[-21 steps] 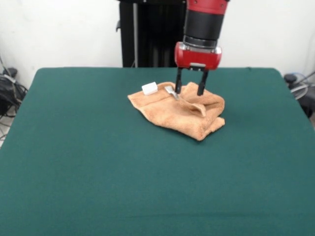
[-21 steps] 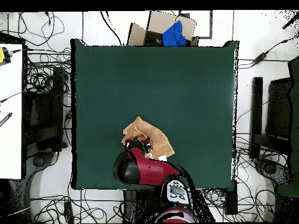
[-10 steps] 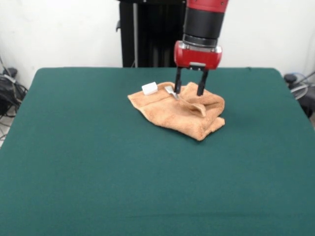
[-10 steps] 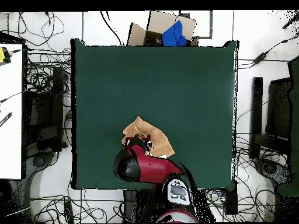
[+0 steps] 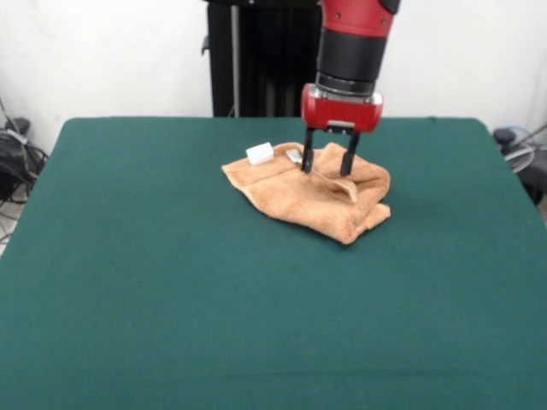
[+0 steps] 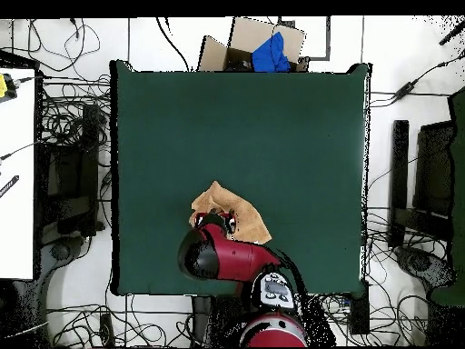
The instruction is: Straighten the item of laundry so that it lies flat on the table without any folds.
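Table [image 5: 171,282]: dark green top, filling most of the view.

Towel [image 5: 312,195]: peach-orange terry, lying crumpled and folded over itself in the table's far half, a little right of centre; a raised fold runs across its right part, and the near right corner is doubled over. Small white tag [image 5: 260,154] at its far left edge.

Gripper [image 5: 326,163]: red body on a black and red arm coming down from above; two dark fingers [image 5: 307,161] spread apart, their tips still above the towel's far right part, the fold between them.
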`<act>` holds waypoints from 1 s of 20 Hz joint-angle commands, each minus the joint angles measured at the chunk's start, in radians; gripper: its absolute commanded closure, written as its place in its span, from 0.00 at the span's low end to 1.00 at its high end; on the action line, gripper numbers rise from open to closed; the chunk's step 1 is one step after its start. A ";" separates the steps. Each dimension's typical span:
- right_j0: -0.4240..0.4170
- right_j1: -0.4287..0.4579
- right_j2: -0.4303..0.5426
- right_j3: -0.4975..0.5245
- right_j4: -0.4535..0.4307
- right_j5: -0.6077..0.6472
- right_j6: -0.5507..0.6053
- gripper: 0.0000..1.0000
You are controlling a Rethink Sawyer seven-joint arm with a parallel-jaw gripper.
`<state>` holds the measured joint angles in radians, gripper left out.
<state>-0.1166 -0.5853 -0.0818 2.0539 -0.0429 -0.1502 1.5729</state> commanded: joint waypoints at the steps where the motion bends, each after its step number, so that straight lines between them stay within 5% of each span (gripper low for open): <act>1: 0.014 0.031 0.020 -0.056 0.018 0.034 0.163 0.00; 20: 0.005 0.057 0.006 -0.042 -0.011 -0.006 0.158 0.00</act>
<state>-0.1089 -0.5831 -0.0818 2.0506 -0.0429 -0.1502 1.5729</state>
